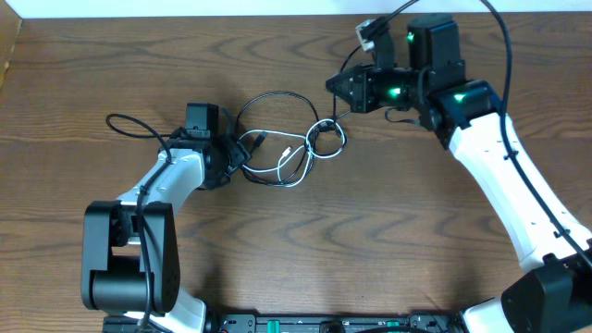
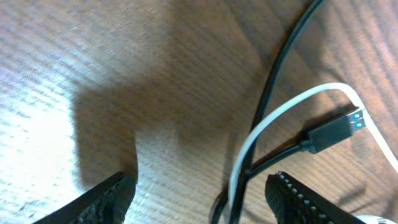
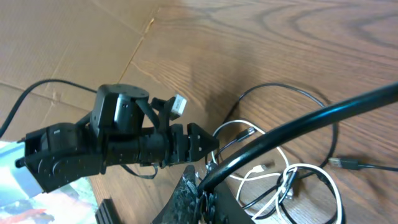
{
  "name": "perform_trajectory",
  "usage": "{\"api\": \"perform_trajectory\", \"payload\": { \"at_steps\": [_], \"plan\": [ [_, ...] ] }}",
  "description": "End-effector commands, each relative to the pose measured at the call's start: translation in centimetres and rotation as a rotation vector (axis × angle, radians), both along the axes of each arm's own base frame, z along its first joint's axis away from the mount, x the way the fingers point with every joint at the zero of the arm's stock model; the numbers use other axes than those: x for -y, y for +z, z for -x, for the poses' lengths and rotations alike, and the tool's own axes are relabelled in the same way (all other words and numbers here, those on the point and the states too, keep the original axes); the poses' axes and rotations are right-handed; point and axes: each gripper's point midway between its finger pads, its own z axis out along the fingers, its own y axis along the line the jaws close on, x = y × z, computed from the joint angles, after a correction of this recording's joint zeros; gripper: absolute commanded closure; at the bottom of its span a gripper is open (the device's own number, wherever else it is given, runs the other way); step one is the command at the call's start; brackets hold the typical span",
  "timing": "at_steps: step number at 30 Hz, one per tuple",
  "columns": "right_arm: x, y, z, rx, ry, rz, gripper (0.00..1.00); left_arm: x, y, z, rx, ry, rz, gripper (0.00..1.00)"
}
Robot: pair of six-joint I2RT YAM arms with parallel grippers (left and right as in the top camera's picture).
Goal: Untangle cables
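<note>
At mid-frame overhead, the black cable (image 1: 277, 94) and white cable (image 1: 298, 172) lie looped together between the left gripper (image 1: 242, 157), fingers spread around both strands, and the right gripper (image 1: 333, 89), apparently pinched shut on the black; best the left close on white alone.

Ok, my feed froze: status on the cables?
Left gripper open astride white cable and black cable. Right gripper shut on black cable. Both tangled; no obstruction visible.

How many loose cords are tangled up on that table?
2: the black cable loops mid-table toward the right gripper; the white cable coils across it. None seems hidden.
</note>
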Motion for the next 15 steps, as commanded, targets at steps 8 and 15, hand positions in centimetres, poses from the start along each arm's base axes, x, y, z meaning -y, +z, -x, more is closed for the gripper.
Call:
{"api": "perform_trajectory", "payload": {
  "at_steps": [8, 15],
  "plan": [
    [-1.1, 2.0, 0.9, 0.067, 0.033, -0.002, 0.99, 0.6, 5.4, -0.7, 0.144, -0.058, 0.031, 0.2],
    [-1.1, 2.0, 1.0, 0.066, 0.036, -0.004, 0.99, 2.2, 7.5, -0.4, 0.186, -0.097, 0.098, 0.2]
  ]
}}
